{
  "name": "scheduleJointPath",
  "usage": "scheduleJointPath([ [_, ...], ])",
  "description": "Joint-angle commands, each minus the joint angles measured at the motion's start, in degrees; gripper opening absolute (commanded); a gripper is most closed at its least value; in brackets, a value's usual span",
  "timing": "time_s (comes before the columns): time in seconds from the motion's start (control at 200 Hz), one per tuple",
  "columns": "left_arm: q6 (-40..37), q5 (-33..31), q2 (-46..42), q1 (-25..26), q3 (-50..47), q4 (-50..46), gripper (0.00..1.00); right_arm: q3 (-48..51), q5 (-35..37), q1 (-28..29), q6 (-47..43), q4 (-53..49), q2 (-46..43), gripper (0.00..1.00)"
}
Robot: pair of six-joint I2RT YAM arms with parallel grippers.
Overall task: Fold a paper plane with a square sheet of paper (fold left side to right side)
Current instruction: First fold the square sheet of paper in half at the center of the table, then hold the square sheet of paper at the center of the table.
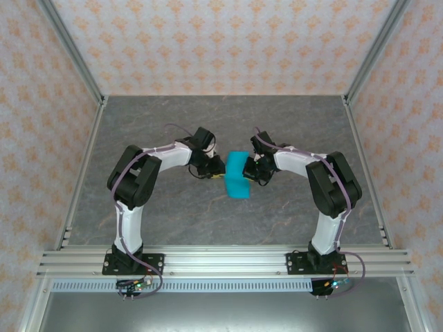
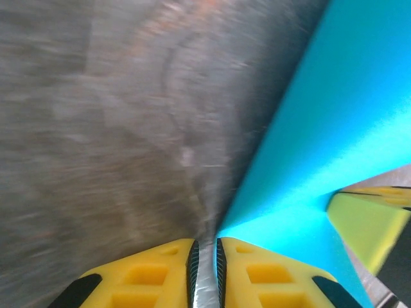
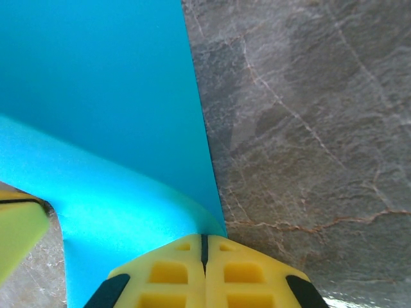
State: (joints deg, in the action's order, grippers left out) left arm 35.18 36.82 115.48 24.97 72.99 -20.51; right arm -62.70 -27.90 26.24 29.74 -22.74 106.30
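Observation:
The square sheet of paper [image 1: 237,176] is bright cyan and lies mid-table, partly lifted and curved between the two grippers. My right gripper [image 1: 253,171] is at its right edge. In the right wrist view the sheet [image 3: 96,96] curls up into the right gripper [image 3: 204,237], which is shut on its edge. My left gripper [image 1: 217,173] is at the sheet's left side. In the left wrist view its jaws [image 2: 205,242] stand a narrow slit apart with only table showing between them. The sheet [image 2: 334,128] rises just right of them, its edge at the right fingertip.
The grey marbled table [image 1: 173,214] stretches out on all sides of the sheet. Patterned walls and metal posts [image 1: 73,52] close in the back and sides. An aluminium rail [image 1: 221,259] with both arm bases runs along the near edge.

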Motion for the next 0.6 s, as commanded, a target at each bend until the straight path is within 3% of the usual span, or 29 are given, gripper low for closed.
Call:
scheduleJointPath([
  [0.0, -2.04, -3.77, -3.5, -1.24, -1.07, -3.72, 0.17, 2.76, 6.01, 0.39, -1.08, -7.32, 4.89, 0.05],
  [0.28, -0.87, 3.8, -2.5, 2.52, 3.04, 2.23, 0.15, 2.36, 5.69, 0.48, -1.1, -7.14, 4.87, 0.05],
  [0.595, -1.99, 1.03, 6.06, 5.31, 11.29, -1.81, 0.15, 2.05, 5.56, 0.9, -1.0, -7.14, 5.04, 0.05],
])
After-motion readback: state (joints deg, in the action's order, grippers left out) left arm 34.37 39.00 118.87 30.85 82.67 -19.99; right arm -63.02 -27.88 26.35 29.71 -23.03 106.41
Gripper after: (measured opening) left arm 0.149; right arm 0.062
